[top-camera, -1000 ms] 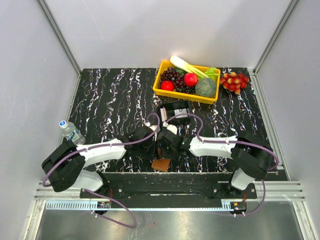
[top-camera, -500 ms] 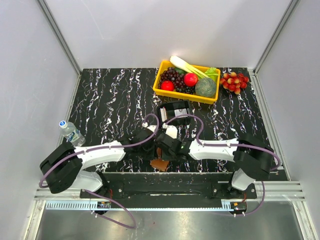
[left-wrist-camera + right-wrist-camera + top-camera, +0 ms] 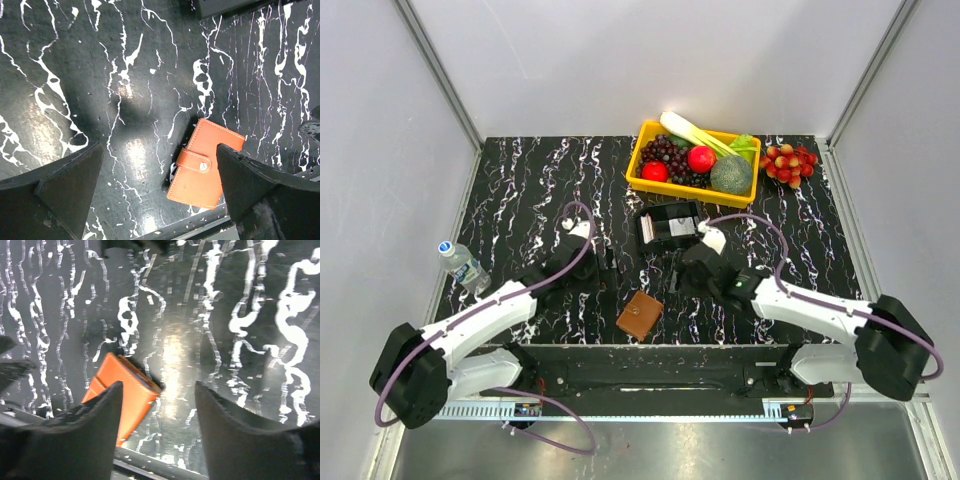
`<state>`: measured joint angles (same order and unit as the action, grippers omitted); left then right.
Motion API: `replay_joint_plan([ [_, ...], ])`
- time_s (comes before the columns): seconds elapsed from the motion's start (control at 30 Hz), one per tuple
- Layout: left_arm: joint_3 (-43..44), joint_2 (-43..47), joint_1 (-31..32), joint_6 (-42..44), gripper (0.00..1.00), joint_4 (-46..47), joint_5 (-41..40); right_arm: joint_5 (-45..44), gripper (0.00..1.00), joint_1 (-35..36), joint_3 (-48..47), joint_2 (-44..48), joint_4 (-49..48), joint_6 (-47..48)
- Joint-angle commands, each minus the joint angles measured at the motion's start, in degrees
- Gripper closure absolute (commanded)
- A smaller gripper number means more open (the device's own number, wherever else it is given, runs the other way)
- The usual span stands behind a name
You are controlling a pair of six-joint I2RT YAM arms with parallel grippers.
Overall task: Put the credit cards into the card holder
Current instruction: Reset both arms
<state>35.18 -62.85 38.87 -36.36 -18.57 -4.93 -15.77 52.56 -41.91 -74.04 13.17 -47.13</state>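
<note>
The card holder (image 3: 640, 315), a brown leather wallet, lies flat and folded near the table's front edge with its tab snapped down. No credit cards show in the open. In the left wrist view the card holder (image 3: 202, 170) lies below and to the right of my open left gripper (image 3: 159, 146), touching neither finger. In the right wrist view the card holder (image 3: 129, 390) sits partly behind the left finger of my open right gripper (image 3: 158, 385). From above, the left gripper (image 3: 605, 272) and right gripper (image 3: 675, 275) hover apart on either side, behind the holder.
A small black open-topped box (image 3: 668, 225) with pale contents stands behind the grippers. A yellow tray (image 3: 632, 165) of fruit and vegetables sits at the back, with red grapes (image 3: 790, 162) beside it. A water bottle (image 3: 463, 265) stands at the left. The front rail runs close under the holder.
Both grippers have opened and drawn apart from the card holder, left arm to the left, right arm to the right. The holder now lies free and flat on the table.
</note>
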Motion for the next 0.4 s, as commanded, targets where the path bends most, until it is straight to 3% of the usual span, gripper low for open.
replay_joint_plan([
  [0.0,2.3,0.8,-3.3,2.4,0.01,2.4,4.4,-1.9,0.23,-4.7,5.0,7.5,1.1,1.2],
  [0.1,3.2,-0.6,-5.3,3.4,0.01,3.3,6.7,-2.0,0.01,-11.9,7.7,13.2,3.3,2.7],
  [0.37,3.2,-0.6,-14.7,3.7,0.01,4.7,7.1,-2.8,0.01,-38.5,6.1,25.3,10.8,13.7],
])
